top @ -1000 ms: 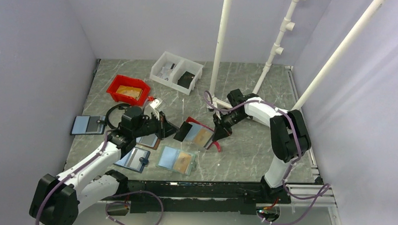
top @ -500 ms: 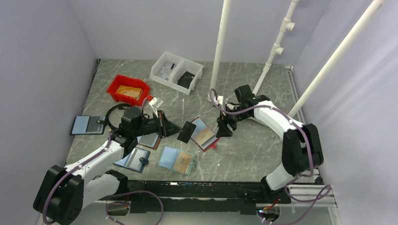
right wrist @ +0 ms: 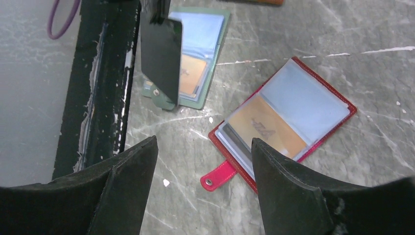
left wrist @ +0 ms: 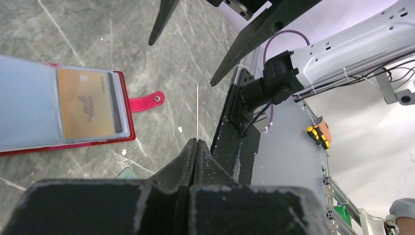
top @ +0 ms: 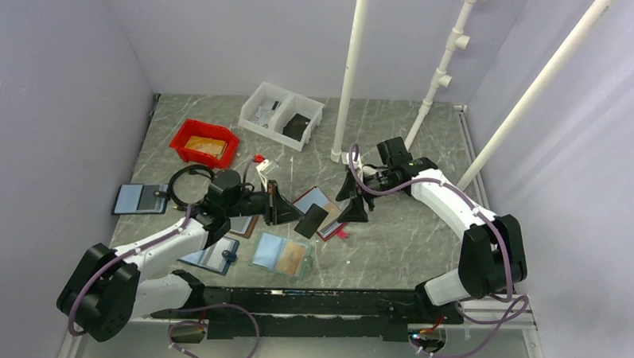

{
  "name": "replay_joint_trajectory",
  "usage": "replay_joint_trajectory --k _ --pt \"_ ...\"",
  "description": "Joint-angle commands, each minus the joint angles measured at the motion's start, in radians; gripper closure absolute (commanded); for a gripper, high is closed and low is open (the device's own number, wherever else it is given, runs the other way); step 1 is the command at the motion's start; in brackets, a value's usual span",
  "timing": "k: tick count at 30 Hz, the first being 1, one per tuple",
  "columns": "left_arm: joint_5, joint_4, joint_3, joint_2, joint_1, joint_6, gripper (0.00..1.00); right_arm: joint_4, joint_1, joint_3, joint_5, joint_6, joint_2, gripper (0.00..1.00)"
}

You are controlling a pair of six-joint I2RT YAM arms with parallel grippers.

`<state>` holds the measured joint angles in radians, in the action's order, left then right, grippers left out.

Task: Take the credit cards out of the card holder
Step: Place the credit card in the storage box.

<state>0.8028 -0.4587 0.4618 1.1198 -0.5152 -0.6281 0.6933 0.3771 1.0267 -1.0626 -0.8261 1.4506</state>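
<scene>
The red card holder (top: 322,208) lies open and flat on the table, its pink tab (right wrist: 219,176) pointing toward the near edge. Its sleeves show a tan-orange credit card (right wrist: 266,128) and a pale blue-grey one (right wrist: 304,98). My right gripper (top: 352,207) hovers just right of the holder, open with nothing between its fingers (right wrist: 128,186). My left gripper (top: 294,212) is shut on a dark card (top: 311,220), held upright over the holder's near-left edge. In the left wrist view this dark card (left wrist: 197,110) shows only as a thin edge above the closed left gripper (left wrist: 196,142).
A light teal holder (top: 282,253) with an orange card lies near the front, a brown holder (top: 215,253) to its left, and another holder (top: 140,198) far left. A red bin (top: 205,142) and white bin (top: 281,114) stand behind. White pipes (top: 348,84) rise at the back.
My right gripper let go of the red holder's edge, opened and drew back a little; the holder dropped flat. My left gripper carried the dark card to the right.
</scene>
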Motion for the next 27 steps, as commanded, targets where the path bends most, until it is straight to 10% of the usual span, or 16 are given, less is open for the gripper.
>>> replay_joint_trajectory --k 1,11,19,23,27 --pt "0.030 -0.024 0.054 0.040 -0.029 0.044 1.00 -0.089 0.003 -0.003 -0.110 0.083 0.017 0.28" --pt "0.041 -0.045 0.088 0.102 -0.066 0.051 1.00 -0.084 0.065 0.030 -0.193 0.174 0.113 0.41" --pt "0.026 -0.041 0.079 0.104 -0.071 0.056 1.00 0.145 0.079 0.137 -0.298 0.015 0.217 1.00" --pt "0.004 -0.007 0.082 0.089 -0.072 0.060 1.00 0.268 0.079 0.176 -0.301 -0.120 0.230 1.00" --pt "-0.050 0.125 0.108 0.052 -0.069 0.082 0.65 0.294 0.080 0.185 -0.240 -0.171 0.204 1.00"
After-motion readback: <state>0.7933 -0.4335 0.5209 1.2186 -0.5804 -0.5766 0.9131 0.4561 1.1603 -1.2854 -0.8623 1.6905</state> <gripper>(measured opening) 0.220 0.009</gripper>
